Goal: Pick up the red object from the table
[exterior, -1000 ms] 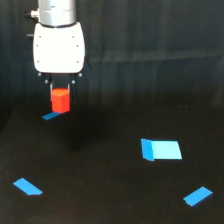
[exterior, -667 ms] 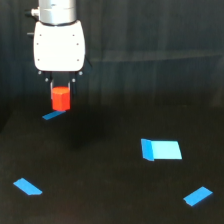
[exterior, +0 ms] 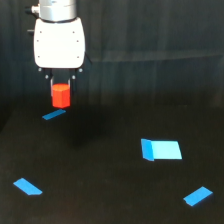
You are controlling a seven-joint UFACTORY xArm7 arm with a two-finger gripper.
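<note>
The red object (exterior: 61,95) is a small red-orange hexagonal block. It hangs in my gripper (exterior: 60,98), clear of the black table (exterior: 100,185), at the upper left of the exterior view. The gripper's white body is above it and the dark fingers are shut on the block's sides. The fingertips are mostly hidden by the block.
Several flat blue pieces lie on the table: a thin one (exterior: 54,115) just below the held block, one (exterior: 28,187) at the lower left, a larger rectangle (exterior: 161,149) at the centre right, and one (exterior: 198,196) at the lower right.
The gripper has risen a little with the red object in it. The blue pieces have not moved.
</note>
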